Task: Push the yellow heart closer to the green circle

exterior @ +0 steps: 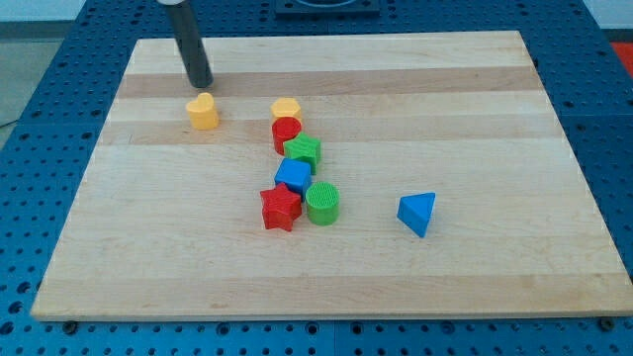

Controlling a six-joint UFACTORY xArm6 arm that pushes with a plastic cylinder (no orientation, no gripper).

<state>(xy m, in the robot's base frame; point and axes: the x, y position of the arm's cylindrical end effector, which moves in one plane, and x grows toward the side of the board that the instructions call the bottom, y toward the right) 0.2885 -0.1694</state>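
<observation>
The yellow heart (203, 112) lies on the wooden board at the upper left. My tip (202, 85) is just above it toward the view's top, close to it or touching it. The green circle (322, 203) stands near the board's middle, well to the lower right of the heart, next to a red star (281, 209).
A column of blocks runs down the middle: a yellow hexagon (286, 109), a red cylinder (287, 132), a green star (304, 151), a blue cube (294, 176). A blue triangle (417, 213) lies to the right. The wooden board (475, 119) sits on a blue perforated table.
</observation>
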